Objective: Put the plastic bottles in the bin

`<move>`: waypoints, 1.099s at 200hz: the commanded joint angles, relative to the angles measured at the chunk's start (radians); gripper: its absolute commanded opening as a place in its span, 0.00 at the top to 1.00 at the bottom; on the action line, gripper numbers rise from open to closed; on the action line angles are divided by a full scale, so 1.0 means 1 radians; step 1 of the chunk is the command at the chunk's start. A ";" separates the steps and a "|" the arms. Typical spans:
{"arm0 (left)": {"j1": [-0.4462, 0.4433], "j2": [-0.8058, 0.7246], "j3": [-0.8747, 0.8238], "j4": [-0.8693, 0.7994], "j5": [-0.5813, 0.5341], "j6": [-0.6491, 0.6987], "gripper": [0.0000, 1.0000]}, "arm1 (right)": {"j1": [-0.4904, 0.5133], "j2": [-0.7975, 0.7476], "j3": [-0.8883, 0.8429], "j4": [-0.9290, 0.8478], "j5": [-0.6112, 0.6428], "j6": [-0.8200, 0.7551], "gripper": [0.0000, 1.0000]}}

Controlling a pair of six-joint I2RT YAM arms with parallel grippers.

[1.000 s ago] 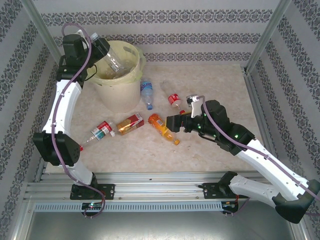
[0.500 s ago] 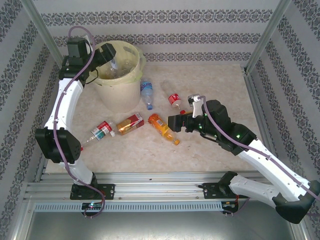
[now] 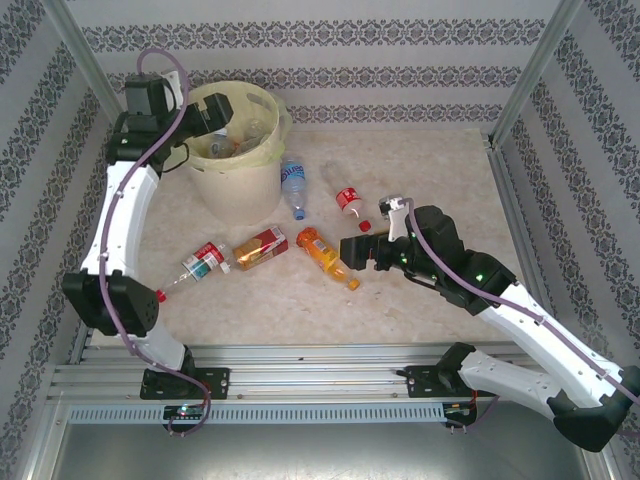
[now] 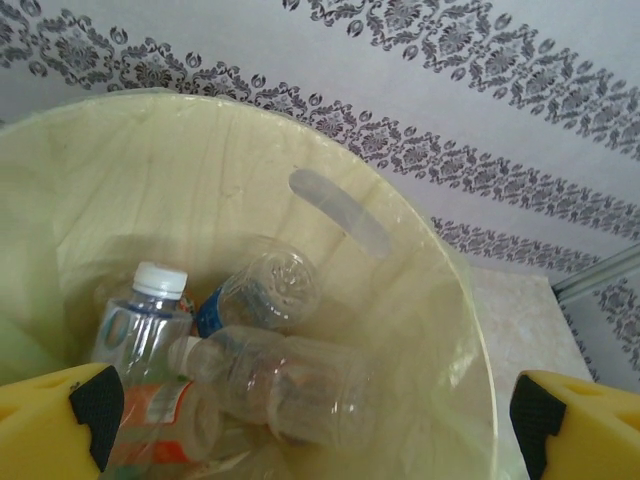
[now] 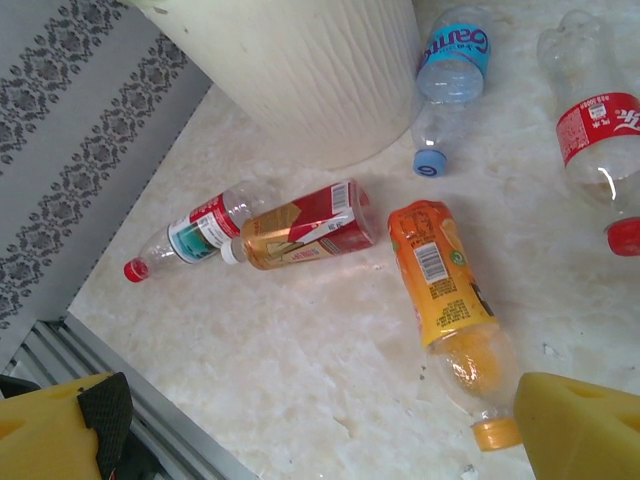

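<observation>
My left gripper (image 3: 222, 120) hangs open over the cream-yellow bin (image 3: 272, 125) with nothing between its yellow fingers (image 4: 55, 425). Inside the bin (image 4: 420, 260) lie several plastic bottles, among them a clear one (image 4: 290, 385) and a blue-labelled one (image 4: 255, 295). On the table lie an orange bottle (image 3: 326, 255), a red-and-gold one (image 3: 260, 247) and a red-and-teal one (image 3: 205, 260). My right gripper (image 3: 350, 250) stands open just right of the orange bottle (image 5: 440, 270), touching nothing.
A blue-labelled bottle (image 3: 293, 180) lies against the bin's right side, and a red-labelled one (image 3: 347, 196) lies a little further right. Patterned walls and metal posts close in the table; a slotted rail runs along its near edge.
My left gripper opened and the clear bottle it held dropped into the bin. My right gripper shifted slightly to the right, staying open.
</observation>
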 commanded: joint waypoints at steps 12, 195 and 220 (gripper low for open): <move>0.005 -0.211 -0.134 -0.118 0.007 0.145 0.00 | 0.005 0.008 -0.014 -0.026 -0.008 -0.010 0.02; -0.398 -0.605 -0.961 0.303 0.163 -0.256 0.00 | -0.328 0.499 0.094 -0.042 -0.173 -0.221 0.19; -0.448 -0.583 -0.999 0.371 0.148 -0.301 0.00 | -0.382 0.592 0.148 -0.037 -0.211 -0.250 0.21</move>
